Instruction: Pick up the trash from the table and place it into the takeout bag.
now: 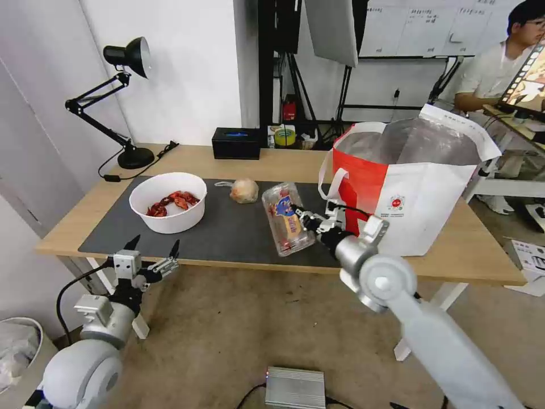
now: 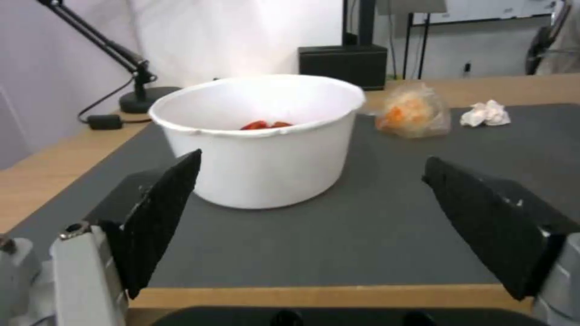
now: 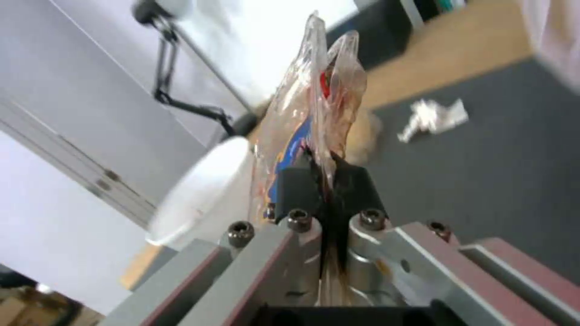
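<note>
We find the right gripper (image 1: 305, 218) clamped on the tray (image 1: 286, 218) edge (left gripper (image 1: 152, 251) idle, jaws wide); lift level, clear the bag (image 1: 409, 182) rim.

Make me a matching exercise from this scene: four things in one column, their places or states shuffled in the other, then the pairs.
Things:
1. clamshell tray
2. white bowl
3. takeout bag
4. left tool

States:
A. open, at the table's near edge, holding nothing
B. holds red shells, on the grey mat
C. pinched in the right tool
D. stands open on the table's right end

Pairs: 1-C, 2-B, 3-D, 4-A
</note>
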Controlling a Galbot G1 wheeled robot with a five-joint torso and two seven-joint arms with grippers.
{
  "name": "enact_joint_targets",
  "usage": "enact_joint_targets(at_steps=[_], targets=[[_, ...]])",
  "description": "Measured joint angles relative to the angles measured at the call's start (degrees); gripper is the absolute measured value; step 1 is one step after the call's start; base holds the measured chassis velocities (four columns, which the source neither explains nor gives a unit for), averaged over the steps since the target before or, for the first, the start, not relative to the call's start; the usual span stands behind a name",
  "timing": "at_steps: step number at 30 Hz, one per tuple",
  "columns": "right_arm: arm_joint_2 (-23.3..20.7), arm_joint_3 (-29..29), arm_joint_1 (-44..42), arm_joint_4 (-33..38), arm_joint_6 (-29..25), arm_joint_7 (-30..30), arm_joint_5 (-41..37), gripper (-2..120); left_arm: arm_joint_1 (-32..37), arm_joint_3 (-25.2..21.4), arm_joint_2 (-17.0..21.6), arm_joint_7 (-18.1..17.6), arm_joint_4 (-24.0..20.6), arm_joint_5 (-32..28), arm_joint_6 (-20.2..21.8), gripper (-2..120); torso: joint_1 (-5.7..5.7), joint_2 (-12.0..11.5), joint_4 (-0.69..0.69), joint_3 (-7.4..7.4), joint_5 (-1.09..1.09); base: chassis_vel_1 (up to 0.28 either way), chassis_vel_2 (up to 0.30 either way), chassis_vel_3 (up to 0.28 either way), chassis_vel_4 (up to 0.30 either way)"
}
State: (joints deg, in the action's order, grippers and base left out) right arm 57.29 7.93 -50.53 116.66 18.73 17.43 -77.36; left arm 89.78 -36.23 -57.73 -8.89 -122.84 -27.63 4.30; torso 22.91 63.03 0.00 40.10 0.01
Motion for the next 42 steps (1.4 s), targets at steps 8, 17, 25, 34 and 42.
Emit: enact_joint_targets(at_steps=[8,17,25,34,42], targets=[[-5.14,8.02,0.04,6.27,0.72,1.54,-10.18,0,1.19,-1.65,-0.90,0.28,0.26,0.99,-0.14,100,0.00,0.00,0.00,0.00,0.00,0.000,0.000,0.000,0.000],[-8.59,16.80,2.73,7.71,0.62,2.48,-19.97,0,2.23,-3.13,-0.69,0.31,-0.26,1.25,-0.15,100,0.01,0.00,-0.01,0.00,0.00,0.000,0.000,0.000,0.000],[-11.91,24.86,8.63,4.01,-0.31,10.25,-31.95,0,3.31,-4.51,-0.46,0.37,-1.49,1.42,-0.15,100,0.01,-0.01,0.00,0.01,0.00,0.000,0.000,0.000,0.000],[-12.10,26.72,14.67,-4.17,-1.45,18.86,-37.33,0,5.18,-5.76,-2.26,0.95,-2.79,2.36,-0.09,100,0.01,-0.01,-0.02,0.00,0.01,0.000,0.000,0.000,0.000],[-7.82,21.92,25.20,-11.66,-2.27,30.80,-37.96,0,7.22,-5.42,-4.21,1.69,-3.80,4.62,-0.11,100,0.01,-0.01,0.03,0.01,-0.03,0.000,0.000,0.000,0.000]])
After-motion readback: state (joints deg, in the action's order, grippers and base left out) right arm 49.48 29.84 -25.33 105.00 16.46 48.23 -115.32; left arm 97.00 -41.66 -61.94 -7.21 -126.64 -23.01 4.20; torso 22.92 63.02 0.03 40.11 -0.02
